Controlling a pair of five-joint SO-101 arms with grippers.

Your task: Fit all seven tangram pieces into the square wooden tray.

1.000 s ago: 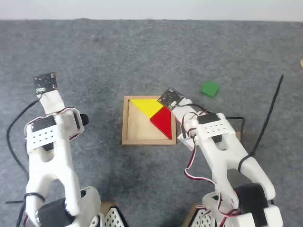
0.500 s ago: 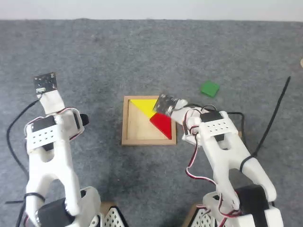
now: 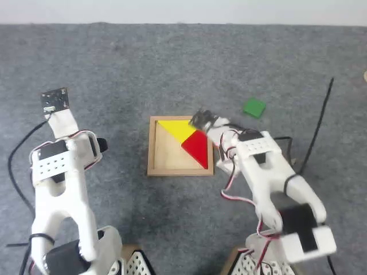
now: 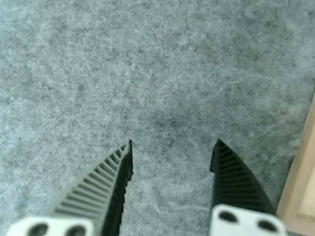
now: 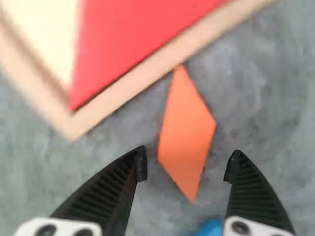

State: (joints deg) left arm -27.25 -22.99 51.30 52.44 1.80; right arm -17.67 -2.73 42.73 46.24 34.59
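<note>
The bench (image 3: 172, 69) is covered in grey, napped matting that looks slightly yielding, and it ends at a pale wall (image 3: 183, 11) beyond the square wooden tray (image 3: 152, 150); the tray holds a yellow triangle (image 3: 178, 129) and a red triangle (image 3: 198, 148), with the rest of its floor bare; an orange parallelogram (image 5: 186, 142) lies flat just outside the tray's rim, beside the red triangle; a green square (image 3: 253, 107) sits well apart from the tray; the right claw (image 5: 188, 153) hangs wide open and empty over the parallelogram, a finger on each side; the left claw (image 4: 172, 145) is also spread and empty, above bare matting beside the tray. The step in hand looks like lifting the parallelogram; I would go low enough that the tips press into the nap beneath its thin edges, then close across its narrow width, clear of the rim.
</note>
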